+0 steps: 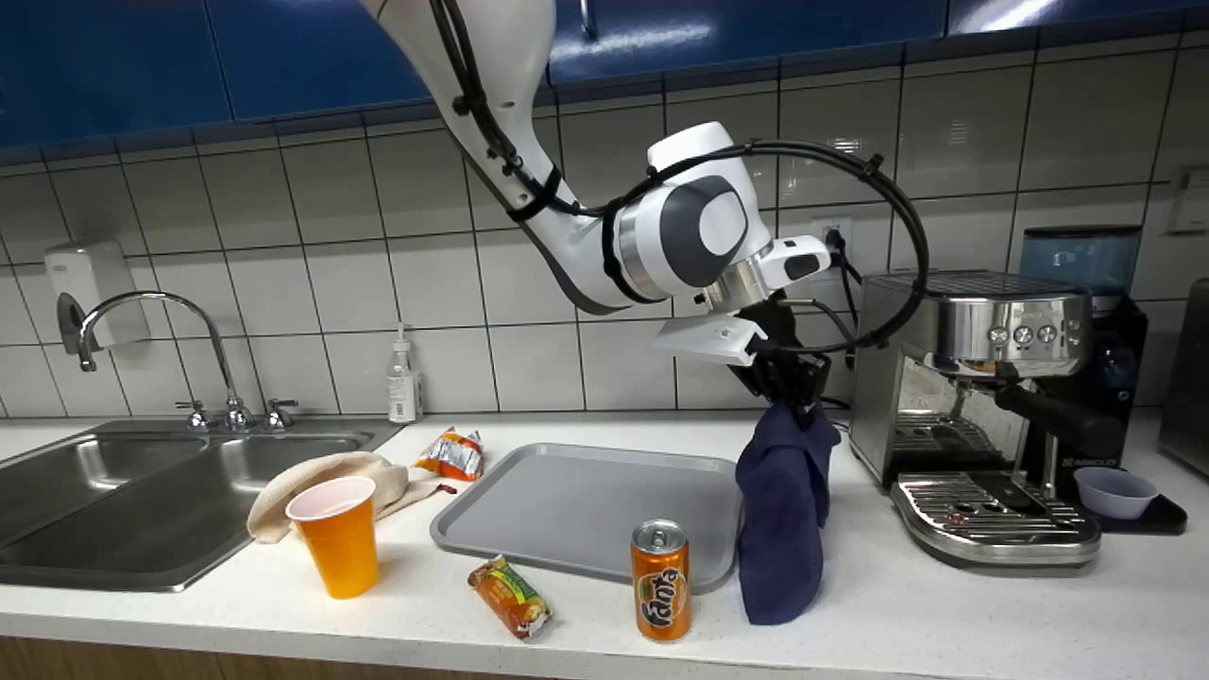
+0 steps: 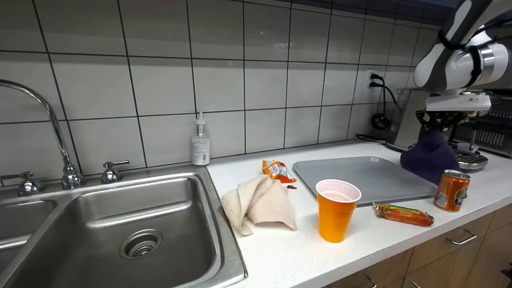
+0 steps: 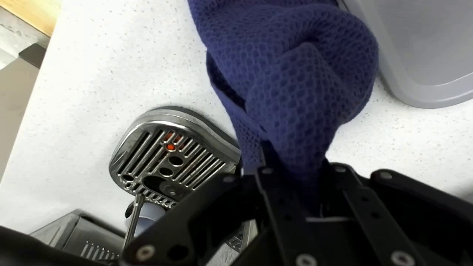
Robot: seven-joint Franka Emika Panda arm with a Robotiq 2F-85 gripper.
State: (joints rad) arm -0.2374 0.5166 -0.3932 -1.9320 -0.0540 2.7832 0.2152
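A dark blue cloth (image 1: 786, 510) hangs bunched from my gripper (image 1: 801, 401), its lower part reaching down to the counter between the grey tray and the coffee machine. In the wrist view the gripper (image 3: 293, 166) has the textured blue cloth (image 3: 295, 88) pinched between its black fingers, and some fabric shows outside the left finger. The grey tray (image 1: 595, 505) lies flat just beside the cloth. An orange Fanta can (image 1: 660, 581) stands upright at the tray's front corner. The fingertips are partly lost in shadow and fabric.
The coffee machine (image 1: 982, 406) stands close beside the gripper. An orange cup (image 2: 338, 216), a wrapped snack bar (image 1: 510, 597), a snack bag (image 1: 453, 455) and a beige cloth (image 2: 260, 204) lie or stand towards the sink (image 2: 132, 224). A soap bottle (image 1: 403, 382) is by the wall.
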